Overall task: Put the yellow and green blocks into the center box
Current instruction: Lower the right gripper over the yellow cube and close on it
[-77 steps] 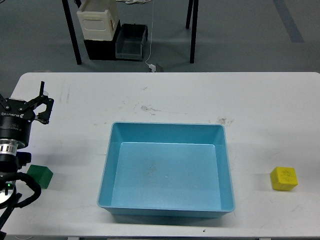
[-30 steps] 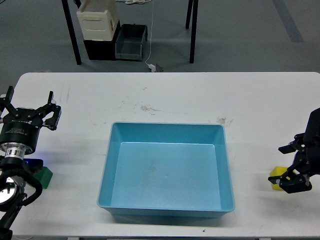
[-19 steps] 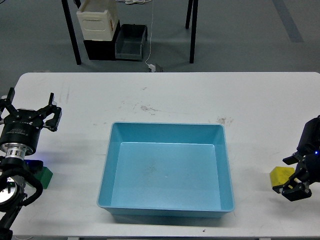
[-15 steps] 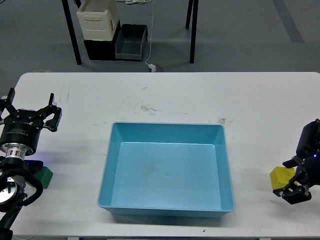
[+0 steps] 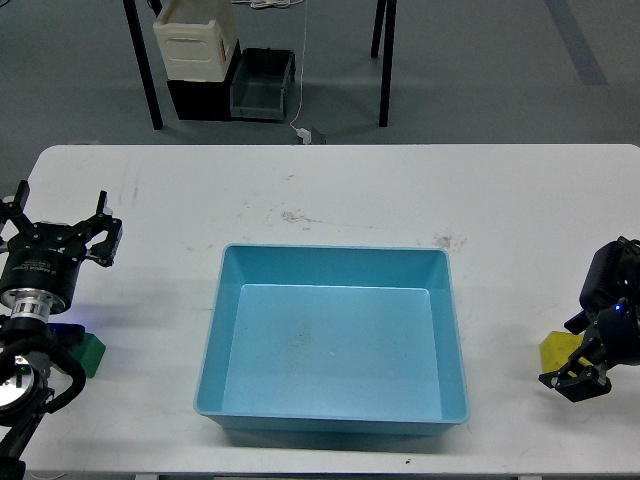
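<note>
At three o'clock from the box (image 5: 335, 340), the yellow block (image 5: 558, 348) is being approached by the right gripper (image 5: 576, 382); its finger spread cannot be told. At nine o'clock, the green block (image 5: 88, 353) is being partly hidden by the left arm, whose gripper (image 5: 58, 235) is being held wide. If either closure is made off-centre, a block is likely to be nudged away.

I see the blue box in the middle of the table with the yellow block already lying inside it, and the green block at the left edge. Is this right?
Not quite. The head view shows the blue box holding no block: the yellow block lies on the table to its right, beside the right hand. The green block is indeed at the left edge.
</note>
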Available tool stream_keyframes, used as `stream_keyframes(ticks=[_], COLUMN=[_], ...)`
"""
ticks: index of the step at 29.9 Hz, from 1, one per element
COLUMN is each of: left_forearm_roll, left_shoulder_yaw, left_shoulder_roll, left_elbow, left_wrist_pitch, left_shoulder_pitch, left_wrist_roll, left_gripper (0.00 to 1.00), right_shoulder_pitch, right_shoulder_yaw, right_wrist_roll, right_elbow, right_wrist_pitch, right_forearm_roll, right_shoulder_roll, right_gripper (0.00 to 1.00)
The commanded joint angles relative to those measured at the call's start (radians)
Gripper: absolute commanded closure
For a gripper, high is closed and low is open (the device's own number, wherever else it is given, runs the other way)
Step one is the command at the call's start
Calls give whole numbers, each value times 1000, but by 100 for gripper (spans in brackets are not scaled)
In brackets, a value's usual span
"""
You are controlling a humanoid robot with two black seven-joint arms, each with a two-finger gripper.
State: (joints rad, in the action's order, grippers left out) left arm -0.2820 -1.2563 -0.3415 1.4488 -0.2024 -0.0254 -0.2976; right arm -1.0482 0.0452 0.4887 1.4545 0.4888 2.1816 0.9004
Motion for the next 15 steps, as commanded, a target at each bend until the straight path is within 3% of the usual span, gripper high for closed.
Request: stream_keyframes(ticks=[1,15], left_forearm_roll=[0,-2], left_shoulder_yaw=[0,0], left_shoulder_roll=[3,3], left_elbow=[-1,-1], left_wrist_pitch=[0,14], left_shoulder_pitch=[1,1], left_wrist_roll=[2,2], left_gripper=[0,0], right_shoulder_pitch=[-18,-15], right_shoulder_yaw=[-1,64], right_wrist_roll=[0,0], right_elbow=[4,1], right_wrist_pitch=[0,0], right_forearm_roll=[0,0], right_shoulder_roll=[0,2], right_gripper=[1,2])
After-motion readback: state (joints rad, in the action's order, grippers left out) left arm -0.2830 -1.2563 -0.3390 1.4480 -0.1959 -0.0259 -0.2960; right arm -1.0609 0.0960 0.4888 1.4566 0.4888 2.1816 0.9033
